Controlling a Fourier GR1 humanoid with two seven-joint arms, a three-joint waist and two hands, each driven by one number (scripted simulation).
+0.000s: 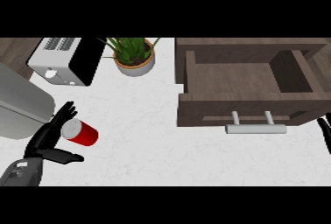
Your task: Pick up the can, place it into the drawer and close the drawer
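While the drawer stands pulled out at the upper right of the desk, the can is not yet lifted: it stands upright on the white top at the left, far away from the drawer. Its silver lid looks to the upper left and its red body goes down to the lower right, but the long axis is upright and only looks slanted from this angle.

The left hand is directly beside the can, on its left side. Its fingers are straight and spread wide, and they reach up behind the lid end; the thumb points to the right below the can. So the can sits in the open gap between fingers and thumb, but nothing is curled around it. I cannot tell if the fingers already touch the lid.

Only a small dark part of the right hand shows at the right edge, near the drawer handle; its fingers I cannot tell.

I judge that the left hand is the nearer one by much, and the next move should be to close around the red body across its long axis, then carry it to the right into the drawer.
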